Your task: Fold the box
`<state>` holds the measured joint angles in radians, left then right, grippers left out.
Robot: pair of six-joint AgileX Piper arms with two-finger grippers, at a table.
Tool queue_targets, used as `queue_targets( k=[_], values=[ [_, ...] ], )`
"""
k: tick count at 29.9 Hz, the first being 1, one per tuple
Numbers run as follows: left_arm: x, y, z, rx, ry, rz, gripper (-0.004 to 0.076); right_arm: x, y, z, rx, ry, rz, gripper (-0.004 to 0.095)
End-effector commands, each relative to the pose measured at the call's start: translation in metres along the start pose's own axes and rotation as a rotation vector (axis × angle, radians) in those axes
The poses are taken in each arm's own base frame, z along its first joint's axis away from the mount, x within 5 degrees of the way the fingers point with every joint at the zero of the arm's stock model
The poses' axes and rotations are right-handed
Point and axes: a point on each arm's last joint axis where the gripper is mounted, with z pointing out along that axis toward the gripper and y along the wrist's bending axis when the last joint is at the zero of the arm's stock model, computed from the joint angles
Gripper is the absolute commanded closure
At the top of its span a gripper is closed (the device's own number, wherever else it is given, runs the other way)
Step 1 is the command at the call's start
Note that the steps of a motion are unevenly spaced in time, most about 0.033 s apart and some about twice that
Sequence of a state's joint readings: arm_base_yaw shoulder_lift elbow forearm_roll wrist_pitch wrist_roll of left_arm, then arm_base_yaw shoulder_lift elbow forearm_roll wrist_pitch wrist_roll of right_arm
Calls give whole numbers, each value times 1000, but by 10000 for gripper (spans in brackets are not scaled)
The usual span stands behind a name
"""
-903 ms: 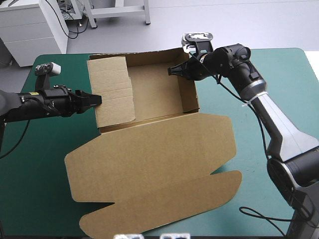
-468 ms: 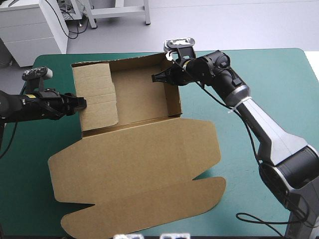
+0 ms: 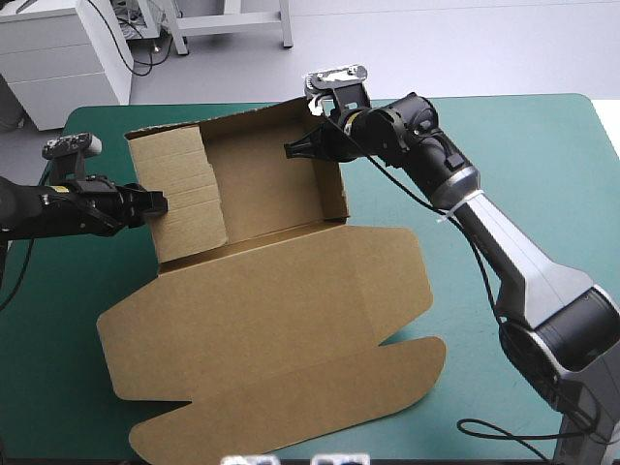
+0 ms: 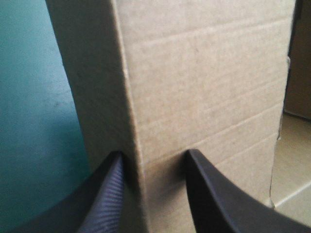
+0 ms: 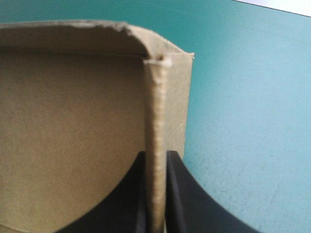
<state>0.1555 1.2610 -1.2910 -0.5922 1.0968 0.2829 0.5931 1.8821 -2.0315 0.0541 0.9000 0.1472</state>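
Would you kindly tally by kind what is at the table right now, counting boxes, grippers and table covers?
box, brown: 1
grippers: 2, the left gripper, part open around a wall of the box, and the right gripper, shut on a wall of the box
cover, teal-green: 1
Total: 4

On the high camera, the two fingers of the left gripper (image 3: 155, 204) are too small and dark for me to separate where they meet the left wall of the open brown board box (image 3: 271, 310). The same goes for the right gripper (image 3: 291, 150) at the box's far right corner. Close up, that left wall runs out of frame ahead of the fingers (I see no far end). The teal-green table cover (image 3: 542, 155) loses its near edge and near corners.
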Motion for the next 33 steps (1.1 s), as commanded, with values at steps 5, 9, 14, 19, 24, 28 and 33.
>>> queue_targets(
  k=[5, 9, 14, 19, 24, 28, 33],
  values=[
    [-1, -18, -13, 103, -16, -15, 278, -20, 14, -36, -76, -126, 54, 905],
    [-1, -16, -13, 81, -12, -5, 139, -18, 16, -31, -102, -110, 76, 905],
    [-2, -9, -12, 9, -21, 26, 129, -19, 20, -33, -146, -119, 104, 905],
    [-5, -8, -12, -2, -52, 24, 136, -20, 23, -34, -172, -119, 120, 905],
    [-5, -1, -13, -83, -57, 57, 142, -21, 28, -35, -240, -127, 128, 907],
    [-1, 11, -14, -209, -13, 31, 142, -22, 27, -35, -236, -131, 129, 907],
    [0, 15, -15, -256, 3, 18, 148, -22, 23, -35, -208, -137, 109, 907]
  ],
)
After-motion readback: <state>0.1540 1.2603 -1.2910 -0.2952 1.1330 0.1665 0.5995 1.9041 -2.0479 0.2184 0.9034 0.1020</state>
